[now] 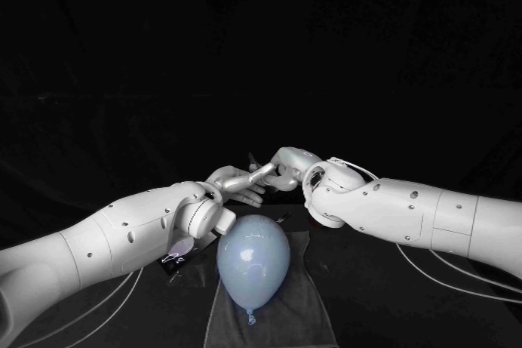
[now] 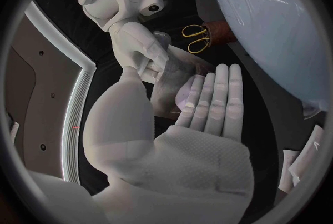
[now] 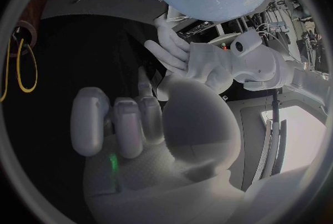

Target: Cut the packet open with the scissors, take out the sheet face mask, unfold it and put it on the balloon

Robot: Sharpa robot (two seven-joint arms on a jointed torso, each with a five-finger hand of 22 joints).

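Scissors (image 2: 196, 38) lie beside the balloon (image 1: 253, 257), what looks like the mask (image 2: 173, 76) sits between the hands at its far end, left hand (image 1: 234, 182) flat and empty, right hand (image 1: 285, 169) curled with a grip I cannot tell, so unfolding and placing remain.

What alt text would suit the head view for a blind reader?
The silver left hand and right hand meet beyond a pale blue rubber balloon lying on a grey cloth on the black table; whether they hold anything is unclear.
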